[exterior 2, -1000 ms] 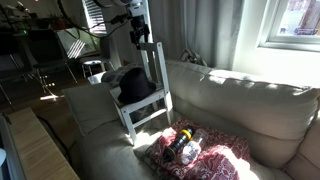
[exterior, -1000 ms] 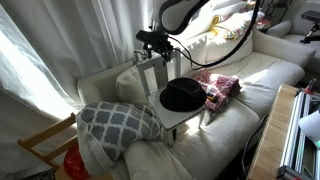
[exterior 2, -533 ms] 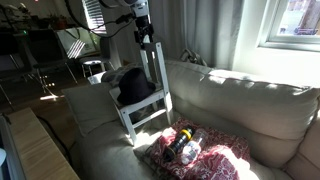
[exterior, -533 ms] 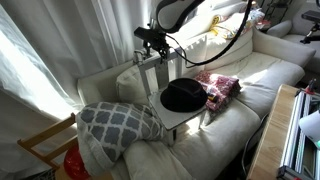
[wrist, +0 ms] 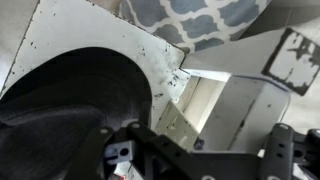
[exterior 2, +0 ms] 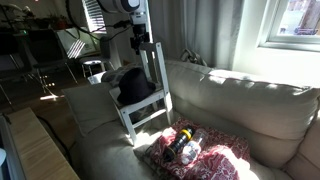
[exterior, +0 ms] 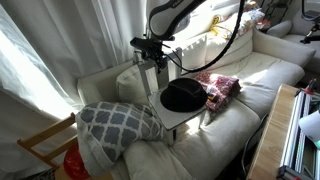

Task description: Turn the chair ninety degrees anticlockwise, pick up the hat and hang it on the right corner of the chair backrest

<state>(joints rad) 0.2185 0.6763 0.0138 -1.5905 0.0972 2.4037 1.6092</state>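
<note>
The pincer (exterior: 153, 50) sits at the top of the chair's backrest (exterior 2: 157, 70), upper centre in both exterior views. In the wrist view its fingers (wrist: 112, 152) stand wide apart along the bottom edge of the frame, and I can make out nothing clamped between them. Whether the top rail lies inside the gap cannot be told. The placement looks sensible: the top of the backrest gives the longest lever for swinging the chair (exterior: 186, 118) round. That turn reads as the step in hand and is not yet done.

The chair stands upright on the sofa (exterior: 265, 70) cushion, so its thin legs rest on something soft and may sink or drag rather than pivot cleanly. The hat (exterior: 183, 95) lies on the seat, centre of the frame, covering most of it. In the wrist view it fills the lower left, touching the white seat. It lies loose there, so it could slide off if the chair tips during the turn.

Just beside the seat, toward the lower left, leans a grey patterned pillow (exterior: 118, 122), close enough that it might hinder the swing. A reddish cloth (exterior: 218, 85) lies on the sofa to the right of the chair.
</note>
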